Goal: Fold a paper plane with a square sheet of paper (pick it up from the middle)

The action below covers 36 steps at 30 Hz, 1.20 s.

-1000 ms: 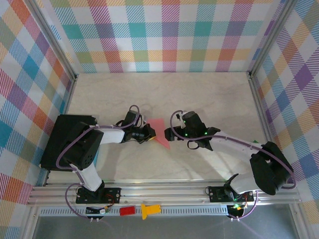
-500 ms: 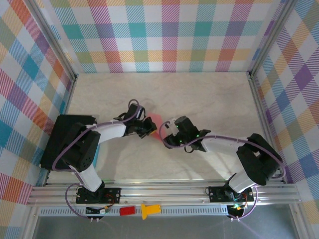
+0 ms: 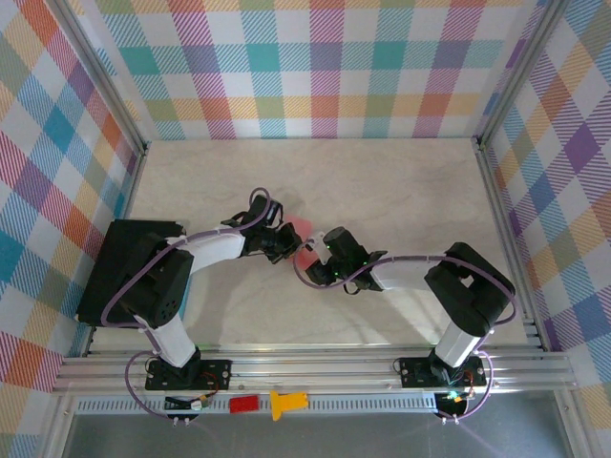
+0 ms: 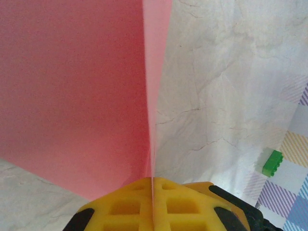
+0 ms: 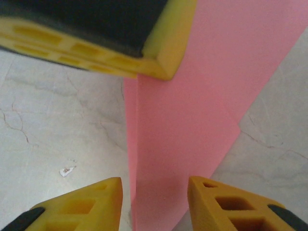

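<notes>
The sheet of paper (image 3: 304, 232) is salmon-pink and folded along a centre crease. It is held up edge-on over the middle of the table. My left gripper (image 4: 153, 185) is shut on its creased edge, and the pink flap (image 4: 72, 86) spreads to the left. In the top view the left gripper (image 3: 288, 248) and my right gripper (image 3: 311, 265) meet at the paper. In the right wrist view the right gripper (image 5: 155, 192) is open. Its yellow fingers (image 5: 82, 207) stand either side of the paper's narrow end (image 5: 192, 120) without touching it. The left gripper's finger (image 5: 86, 43) shows at the top.
A green block (image 4: 272, 161) lies by the plaid wall. A red block (image 3: 243, 404) and a yellow piece (image 3: 286, 403) rest on the front rail. A black box (image 3: 134, 267) stands at the table's left edge. Plaid walls close three sides.
The right gripper has swung left to the paper and its jaws have narrowed around the paper's end. The left gripper has shifted slightly back and right, still holding the paper.
</notes>
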Motion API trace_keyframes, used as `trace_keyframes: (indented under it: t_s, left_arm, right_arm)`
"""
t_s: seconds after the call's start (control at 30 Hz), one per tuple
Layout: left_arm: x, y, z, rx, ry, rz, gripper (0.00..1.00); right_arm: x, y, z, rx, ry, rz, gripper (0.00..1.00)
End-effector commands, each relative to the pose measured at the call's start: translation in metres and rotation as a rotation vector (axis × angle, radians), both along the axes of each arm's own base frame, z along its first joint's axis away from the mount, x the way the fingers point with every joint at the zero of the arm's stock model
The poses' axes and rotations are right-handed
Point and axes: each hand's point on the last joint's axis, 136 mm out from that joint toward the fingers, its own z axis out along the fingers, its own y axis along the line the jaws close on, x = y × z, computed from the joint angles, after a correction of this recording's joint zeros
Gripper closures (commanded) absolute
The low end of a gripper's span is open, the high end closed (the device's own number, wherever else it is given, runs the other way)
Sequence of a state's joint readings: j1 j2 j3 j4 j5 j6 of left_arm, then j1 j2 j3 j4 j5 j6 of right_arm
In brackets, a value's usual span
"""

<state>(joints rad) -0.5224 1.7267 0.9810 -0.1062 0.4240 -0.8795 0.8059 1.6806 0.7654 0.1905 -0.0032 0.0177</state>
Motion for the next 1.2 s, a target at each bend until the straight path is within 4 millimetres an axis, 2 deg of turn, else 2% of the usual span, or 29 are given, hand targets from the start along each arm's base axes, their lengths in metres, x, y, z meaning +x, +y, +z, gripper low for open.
trace_keyframes:
  t_s: [0.0,0.23,0.47,0.7,0.93,1.17]
  left_arm:
    - [-0.001,-0.002,-0.002,0.01,0.026,0.007,0.94]
    - [0.0,-0.004,0.001,0.001,0.026,0.005,0.91]
    - [0.007,-0.008,0.008,-0.009,0.012,-0.01,0.83]
    - [0.015,0.002,0.005,0.006,0.014,-0.008,0.78]
    - [0.018,0.01,-0.003,0.003,0.037,-0.014,0.8]
    - [0.018,0.009,-0.002,-0.002,0.036,-0.023,0.91]
  right_arm:
    - [0.011,0.014,0.013,0.046,-0.041,0.005,0.61]
    - [0.007,0.014,0.007,0.043,-0.03,0.02,0.67]
    - [0.005,0.013,0.008,0.045,-0.039,0.032,0.71]
    - [0.003,0.01,0.003,0.037,-0.039,0.035,0.74]
    - [0.003,0.009,0.003,0.031,-0.047,0.036,0.74]
    - [0.002,0.009,0.004,0.033,-0.039,0.031,0.72]
